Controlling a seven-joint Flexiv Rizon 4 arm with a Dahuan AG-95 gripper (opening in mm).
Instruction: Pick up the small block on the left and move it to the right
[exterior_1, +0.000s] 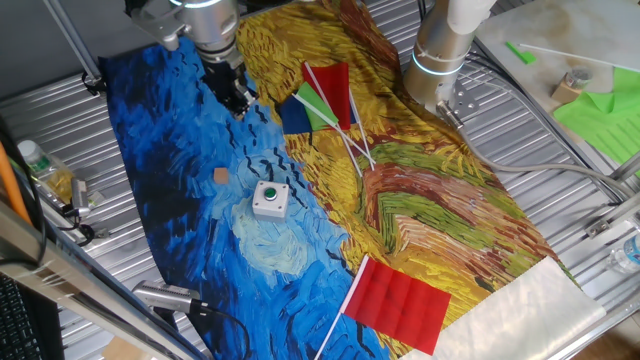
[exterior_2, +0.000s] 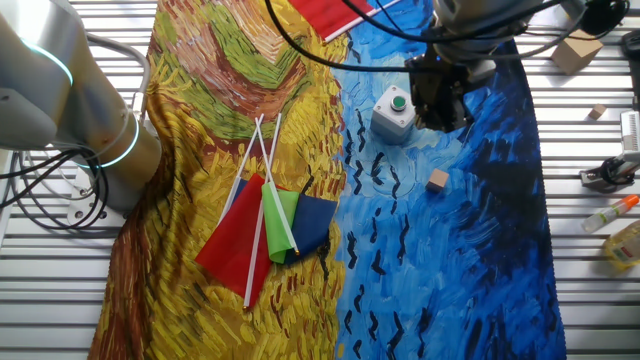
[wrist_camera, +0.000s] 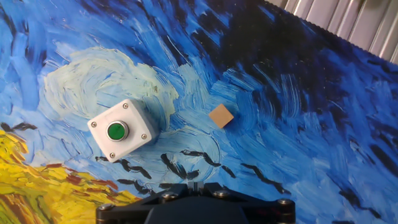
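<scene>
The small block is a tiny tan wooden cube lying on the blue part of the painted cloth. It also shows in the other fixed view and in the hand view. My gripper hangs in the air above the cloth, up and behind the block, apart from it. In the other fixed view the gripper is above the block. In the hand view only the gripper's dark base and its tips show at the bottom edge, pressed together and holding nothing.
A white box with a green button stands beside the block. A bundle of small flags lies on the yellow part of the cloth, and a red flag lies at the front. A second arm's base stands behind.
</scene>
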